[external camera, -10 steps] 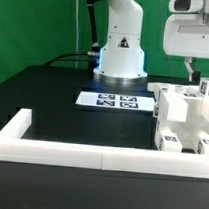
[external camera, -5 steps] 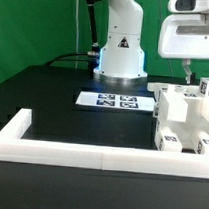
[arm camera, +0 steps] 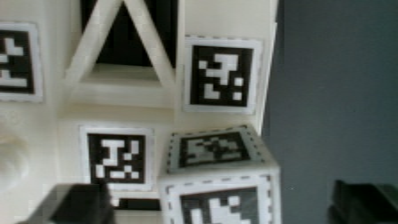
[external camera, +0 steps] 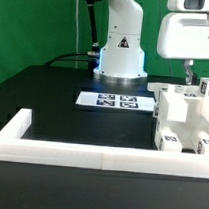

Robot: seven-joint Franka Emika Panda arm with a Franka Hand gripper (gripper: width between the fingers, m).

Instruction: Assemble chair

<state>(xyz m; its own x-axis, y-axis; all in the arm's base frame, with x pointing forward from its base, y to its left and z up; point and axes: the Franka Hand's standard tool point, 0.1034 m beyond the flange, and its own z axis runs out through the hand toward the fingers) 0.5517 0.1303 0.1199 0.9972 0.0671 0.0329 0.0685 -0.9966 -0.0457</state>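
bearing chair parts (external camera: 182,122), the black table (external camera: 53,89) fronts green backdrop (external camera: 38,18).

Marker board (external camera: 115,100): flat, white, tagged, centre of frame. Border wall (external camera: 79,156): low, white, L-shaped, along lower left. Table (external camera: 48,89): black. Backdrop (external camera: 37,23): green, upper left.

Arm's white wrist housing (external camera: 192,38): a shade further left.
Fingers (external camera: 192,68): at the same height.

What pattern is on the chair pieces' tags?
Black-and-white blocky markings; the tags show best in the wrist view.
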